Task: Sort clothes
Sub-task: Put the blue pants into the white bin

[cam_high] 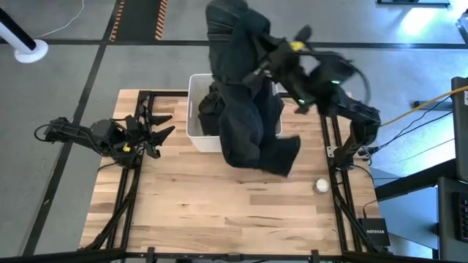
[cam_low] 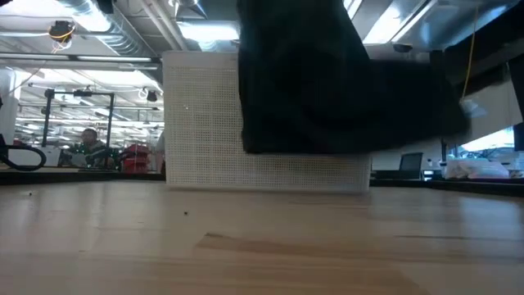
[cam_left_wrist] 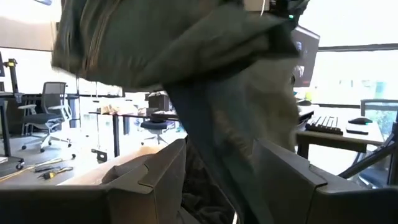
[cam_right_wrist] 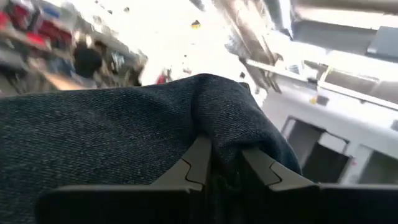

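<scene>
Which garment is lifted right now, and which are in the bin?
The big dark denim garment is the lifted one: the right gripper pinches a fold of it and it hangs over the white bin. Other dark clothes lie inside.

Dark green-grey garment (cam_left_wrist: 186,56) hung above, draped down beyond the left gripper (cam_left_wrist: 217,186) jaws, which stood apart, office chair (cam_left_wrist: 53,102) behind.

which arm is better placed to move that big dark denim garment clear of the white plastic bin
Right, probably. The right gripper is shut on the dark denim garment, hoisted above the white plastic bin. The left gripper sits open near the table's left edge, holding nothing.
</scene>
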Robot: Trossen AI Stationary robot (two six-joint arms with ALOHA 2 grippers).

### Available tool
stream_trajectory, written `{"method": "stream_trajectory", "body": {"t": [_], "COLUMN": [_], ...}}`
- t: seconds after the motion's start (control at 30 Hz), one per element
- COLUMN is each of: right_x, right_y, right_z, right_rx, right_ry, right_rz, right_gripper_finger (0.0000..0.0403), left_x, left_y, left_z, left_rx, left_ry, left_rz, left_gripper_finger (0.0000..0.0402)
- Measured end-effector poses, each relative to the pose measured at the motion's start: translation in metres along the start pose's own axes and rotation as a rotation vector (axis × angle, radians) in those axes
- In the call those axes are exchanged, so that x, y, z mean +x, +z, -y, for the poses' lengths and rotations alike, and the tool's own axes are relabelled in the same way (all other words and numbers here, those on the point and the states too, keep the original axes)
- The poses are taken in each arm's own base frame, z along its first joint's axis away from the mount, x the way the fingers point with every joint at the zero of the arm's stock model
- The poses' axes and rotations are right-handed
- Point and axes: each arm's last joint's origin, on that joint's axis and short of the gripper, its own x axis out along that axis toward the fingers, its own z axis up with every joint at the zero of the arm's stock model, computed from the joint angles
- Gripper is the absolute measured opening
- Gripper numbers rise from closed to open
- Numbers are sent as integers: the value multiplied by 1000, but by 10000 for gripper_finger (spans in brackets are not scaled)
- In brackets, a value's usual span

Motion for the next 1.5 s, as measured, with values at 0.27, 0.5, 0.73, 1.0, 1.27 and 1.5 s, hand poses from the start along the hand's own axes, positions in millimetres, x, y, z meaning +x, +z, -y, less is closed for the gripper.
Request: {"method": "stream_trajectory", "body": {"t": [0.27, 0.5, 0.73, 1.0, 1.27, 1.5], "right_x": [42, 52, 52, 53, 51, 41], "right_y": [-81, -173, -252, -290, -260, -181], "right_z": [-37, -104, -140, -164, -158, -137], "right_rx": [-103, -246, -170, -11, -85, -10], "right_ry": [136, 393, 565, 589, 527, 550], "right_rz": [-308, -579, -774, -914, -887, -727], "right_gripper_finger": [52, 52, 52, 117, 236, 269], "left_x": [1, 1, 1, 1, 1, 1], "left_y": [-1, -4, -4, -4, -5, -6], "left_z": [1, 1, 1, 2, 2, 2], "left_rx": [8, -6, -4, 2, 24, 29], "left_ry": [-1, -4, -4, -4, -6, -7], "left_rz": [-11, -28, -31, -32, -43, -49], "left_gripper_finger": [182, 182, 182, 182, 182, 182]}}
